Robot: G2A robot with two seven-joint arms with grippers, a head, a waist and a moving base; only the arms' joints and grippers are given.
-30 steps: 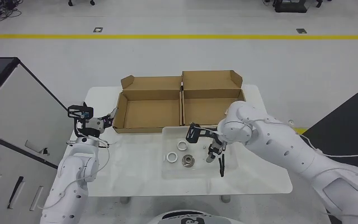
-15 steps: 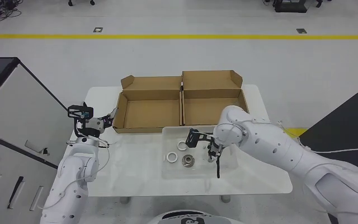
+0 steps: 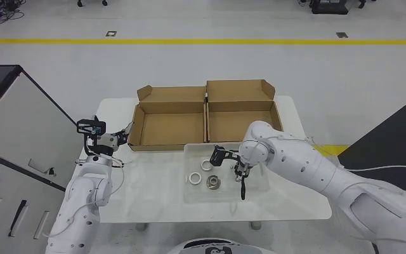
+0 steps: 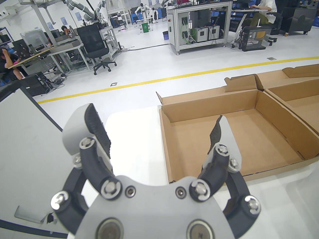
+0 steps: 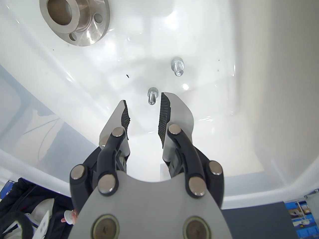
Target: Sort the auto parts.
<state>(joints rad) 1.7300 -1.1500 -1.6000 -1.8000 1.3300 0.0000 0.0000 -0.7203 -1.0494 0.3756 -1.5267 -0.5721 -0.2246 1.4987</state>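
Observation:
A white tray [image 3: 261,185] on the table holds two white rings [image 3: 207,165], a metal flange [image 3: 213,183] and two small bolts. My right gripper [image 3: 242,185] hangs open inside the tray, to the right of the flange. In the right wrist view the right gripper [image 5: 144,101] has one short bolt [image 5: 152,95] just beyond its fingertips, in line with the gap. A second bolt [image 5: 177,67] lies a little farther off and the flange [image 5: 74,9] farther still. My left gripper [image 3: 123,137] is held open and empty above the table's left edge, beside the left cardboard box [image 4: 236,130].
Two open cardboard boxes [image 3: 171,124] [image 3: 240,117] stand side by side at the back of the table, both empty. A grey panel [image 3: 32,127] stands left of the table. Bare tabletop lies in front of the left box.
My right arm has shifted slightly left and its gripper has come lower into the tray, closer to the bolts. The left arm has not moved.

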